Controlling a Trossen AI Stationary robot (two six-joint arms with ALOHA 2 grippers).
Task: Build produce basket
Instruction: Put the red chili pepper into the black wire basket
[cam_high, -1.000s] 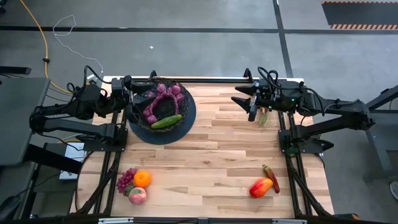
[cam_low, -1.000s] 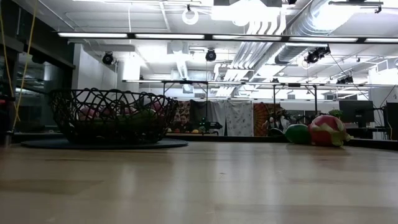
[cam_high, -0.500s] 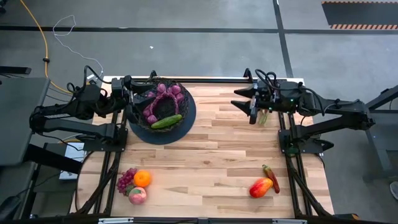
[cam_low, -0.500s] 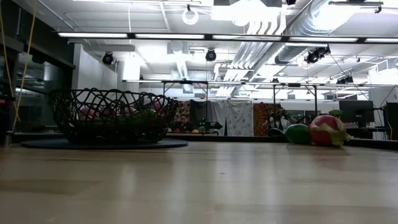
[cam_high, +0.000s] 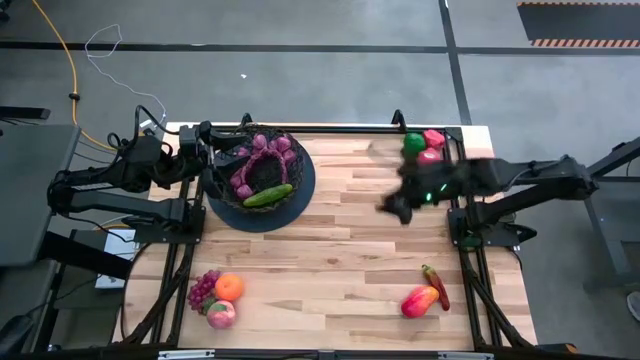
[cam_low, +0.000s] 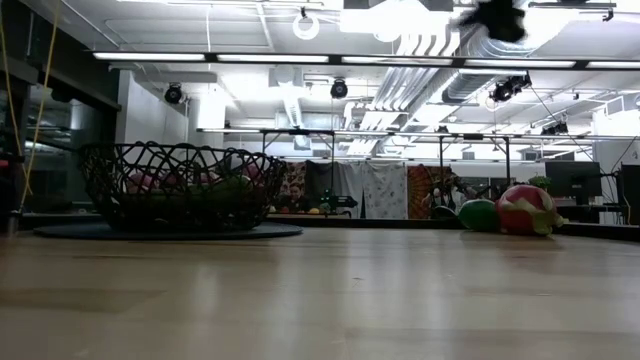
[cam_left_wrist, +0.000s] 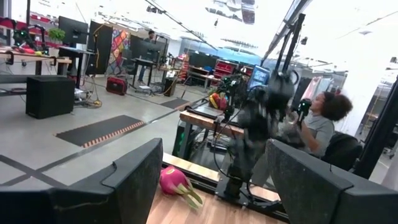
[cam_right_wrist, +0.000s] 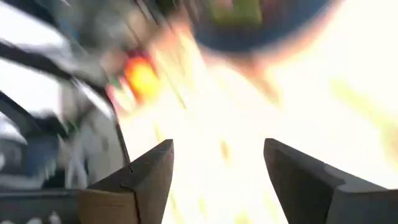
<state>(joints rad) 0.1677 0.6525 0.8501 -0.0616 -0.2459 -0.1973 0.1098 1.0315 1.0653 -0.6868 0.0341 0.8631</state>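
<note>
Produce for the basket lies scattered over the wooden table (cam_high: 350, 250), and neither gripper holds any of it. The right gripper (cam_high: 395, 208) hangs over the table's right half, smeared by motion in the high view; its wrist view shows two dark fingers (cam_right_wrist: 146, 180) standing apart with nothing between them. Just behind it, at the table's far right corner, sit a green pepper (cam_high: 414, 143) and a pink radish (cam_high: 433, 139) touching each other; the low view shows them side by side on the far edge. Nearer the front on the right, a red-orange mango (cam_high: 419, 300) lies against a slim red pepper (cam_high: 437, 286).

The left gripper (cam_high: 212, 160) waits at the far left, just beside the basket's rim, its fingers (cam_left_wrist: 134, 177) likewise spread and empty in its wrist view, which looks out past the table to a person seated in the room beyond.

The basket (cam_high: 228, 197) stands on its dark round base at the table's far left. Inside are a braided string of purple bulbs and a green cucumber (cam_high: 268, 196) lying across the front of the bowl. At the front left corner, well apart from the basket, a small grape bunch (cam_high: 203, 290), an orange (cam_high: 229, 287) and a pink peach (cam_high: 221, 314) cluster together, touching.
</note>
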